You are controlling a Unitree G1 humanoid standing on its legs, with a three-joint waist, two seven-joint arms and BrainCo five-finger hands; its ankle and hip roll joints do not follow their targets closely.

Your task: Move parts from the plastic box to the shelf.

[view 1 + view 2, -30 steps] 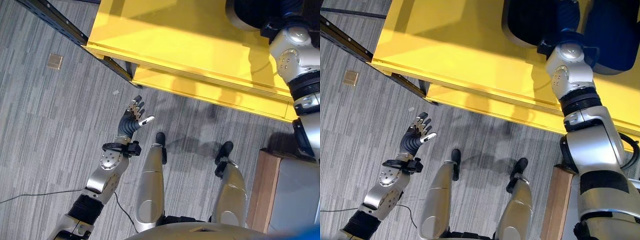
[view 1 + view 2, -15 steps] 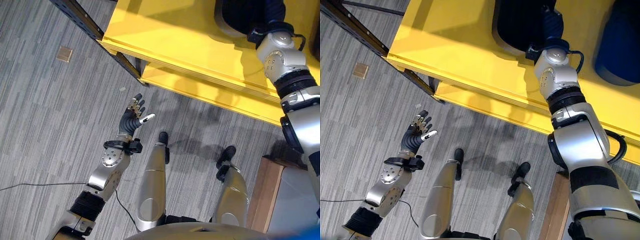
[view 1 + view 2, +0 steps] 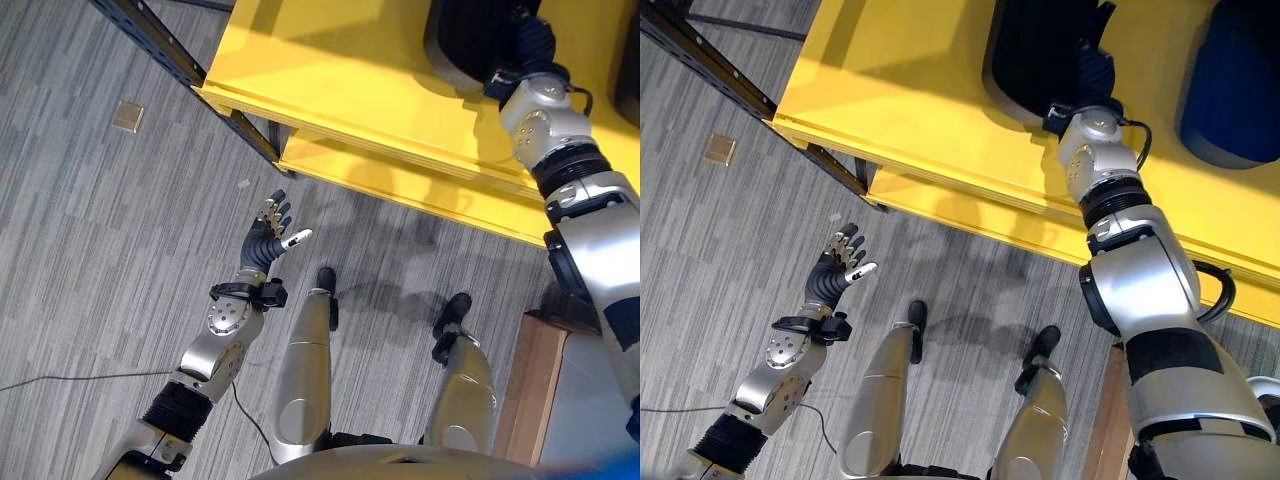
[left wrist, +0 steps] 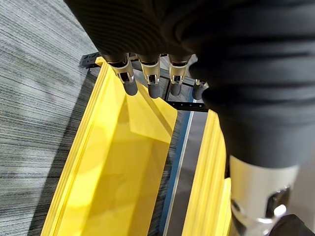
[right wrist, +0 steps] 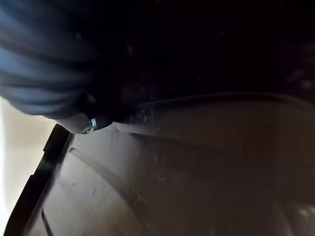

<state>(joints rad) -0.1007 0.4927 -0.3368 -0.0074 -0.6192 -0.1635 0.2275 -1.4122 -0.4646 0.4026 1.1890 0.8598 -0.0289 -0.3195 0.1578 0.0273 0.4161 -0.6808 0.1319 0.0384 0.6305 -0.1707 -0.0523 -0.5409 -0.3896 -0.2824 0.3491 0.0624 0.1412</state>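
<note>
Your right hand [image 3: 1080, 75] is down inside the black plastic box [image 3: 1025, 55] on the yellow shelf [image 3: 900, 90], upper middle of frame, fingers hidden, so I cannot tell their state. Left hand [image 3: 270, 232] hovers spread, lower left, well away

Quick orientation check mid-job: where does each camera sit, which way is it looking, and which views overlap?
Left eye view: on the head, looking down at the grey floor and yellow shelf; the left robot hand hangs open over the floor.
Right eye view: beside it, same scene; the right arm reaches into the black bin on the shelf, next to a blue bin.
Left wrist view: along the left hand's fingers toward the shelf.
Right wrist view: inside the bin, dark.
Shared: both eye views and the left wrist view show the shelf.
</note>
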